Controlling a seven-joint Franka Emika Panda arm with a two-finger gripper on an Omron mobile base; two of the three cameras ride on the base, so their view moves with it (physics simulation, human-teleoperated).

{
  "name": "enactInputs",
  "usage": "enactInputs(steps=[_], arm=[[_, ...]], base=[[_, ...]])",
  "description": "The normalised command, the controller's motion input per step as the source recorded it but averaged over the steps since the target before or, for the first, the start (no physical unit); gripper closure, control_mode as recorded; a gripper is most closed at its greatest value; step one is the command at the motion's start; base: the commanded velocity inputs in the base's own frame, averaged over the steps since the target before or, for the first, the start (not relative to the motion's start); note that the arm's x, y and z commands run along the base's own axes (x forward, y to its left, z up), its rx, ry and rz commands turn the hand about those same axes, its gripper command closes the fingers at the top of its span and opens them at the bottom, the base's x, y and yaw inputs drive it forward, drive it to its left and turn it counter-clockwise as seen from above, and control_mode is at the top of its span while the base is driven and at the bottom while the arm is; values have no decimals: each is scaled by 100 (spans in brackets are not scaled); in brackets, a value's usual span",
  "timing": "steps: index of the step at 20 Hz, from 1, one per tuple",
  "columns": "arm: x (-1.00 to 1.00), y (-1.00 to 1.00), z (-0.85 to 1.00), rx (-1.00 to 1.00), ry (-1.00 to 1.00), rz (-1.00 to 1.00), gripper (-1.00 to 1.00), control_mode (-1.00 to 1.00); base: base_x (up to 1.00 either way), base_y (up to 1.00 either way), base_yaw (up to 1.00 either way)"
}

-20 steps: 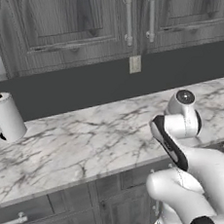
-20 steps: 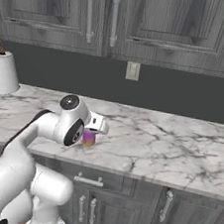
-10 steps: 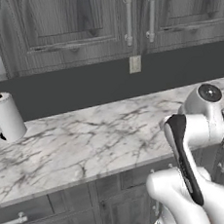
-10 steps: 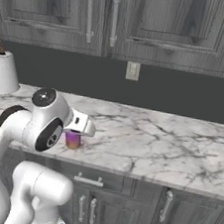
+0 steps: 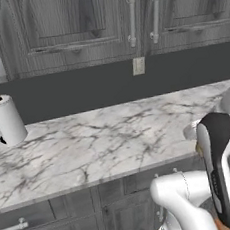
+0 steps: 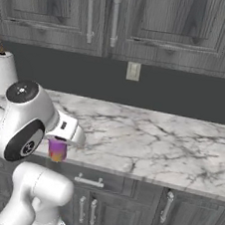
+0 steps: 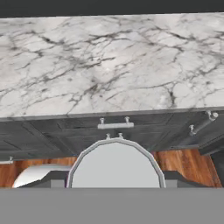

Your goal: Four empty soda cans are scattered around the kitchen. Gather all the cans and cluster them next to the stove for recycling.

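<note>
Above and beyond the jaws (image 6: 58, 142) ran a row of grey wood wall cabinets (image 6: 146, 23) with long bar handles, and under them a dark backsplash carrying a pale wall outlet (image 6: 133, 71). Beyond the jaws in the hand view stretched the marble table (image 7: 109, 65) — white with dark veins — and below its front edge sat grey drawers and doors with metal pulls (image 7: 115, 125), then a strip of wooden floor (image 7: 188, 164). Well off to the left of the jaws, at the back of the table, a white paper-towel roll (image 5: 8, 119) stood upright on its holder. The jaws hung in front of the table's edge, closed partway on a purple-pink soda can (image 6: 57, 150), which sat upright directly beneath the hand in the right base view, clear of the marble. In the hand view the can's silver top (image 7: 115, 164) lay right against the camera — large, round, between the fingertips, which were too hidden to make out.
</note>
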Motion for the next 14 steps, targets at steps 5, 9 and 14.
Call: enactInputs(steps=[5,9,14], arm=[[0,0,0,0,0,0,100,100],[0,0,0,0,0,0,100,100],[0,0,0,0,0,0,100,100]], base=[[-95,59,0],[-88,100,2],[-35,100,10]])
